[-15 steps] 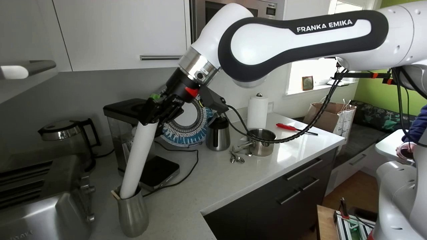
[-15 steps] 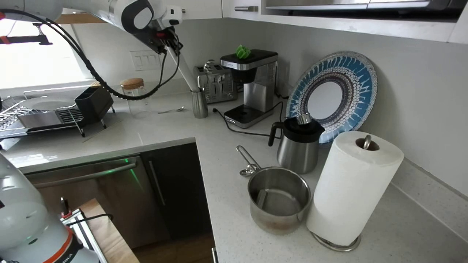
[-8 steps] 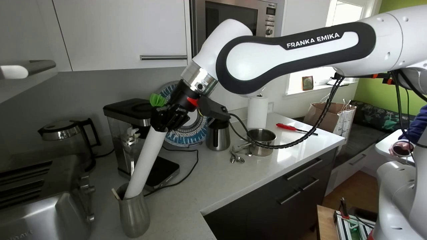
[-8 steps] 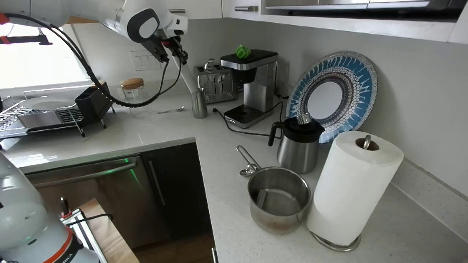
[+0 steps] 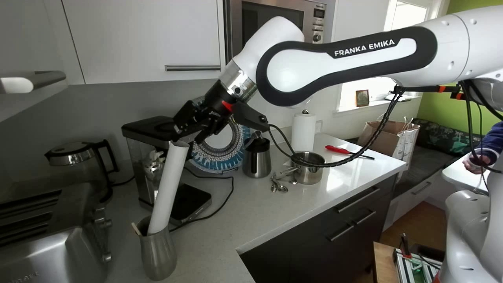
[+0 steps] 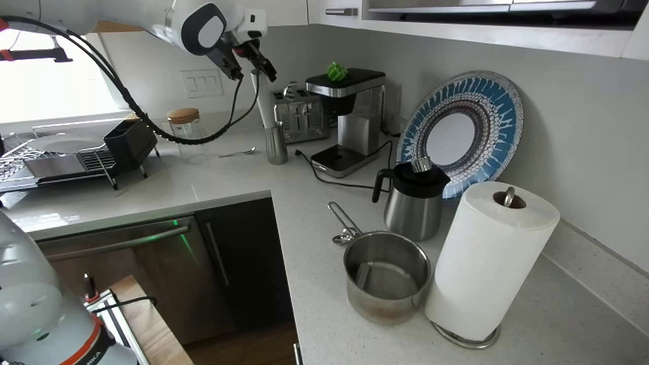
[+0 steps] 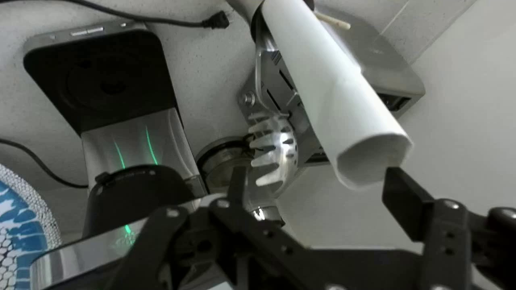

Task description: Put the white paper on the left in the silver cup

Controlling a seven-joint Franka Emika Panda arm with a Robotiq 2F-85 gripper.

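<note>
The white paper (image 5: 168,188), a long slim tube, stands leaning with its lower end inside the silver cup (image 5: 158,255); that end is hidden by the cup wall. Its hollow upper end faces my gripper (image 7: 316,181) in the wrist view, where the jaws are spread wide with nothing between them. One of the fingertips (image 7: 403,197) overlaps the tube's rim there; whether they touch I cannot tell. In an exterior view my gripper (image 5: 188,134) hangs just above the tube's top. The cup (image 6: 276,147) is upright on the counter.
A slotted metal server (image 7: 278,149) and a wooden stick (image 7: 332,20) also stick out of the cup. The toaster (image 5: 51,236) and coffee maker (image 5: 157,125) stand close by. Farther off are a patterned plate (image 6: 461,126), pot (image 6: 388,304) and paper-towel roll (image 6: 492,258).
My gripper first lowered and shifted with the tube, then opened and drew up off its top. The tube now leans less and rests in the cup.
</note>
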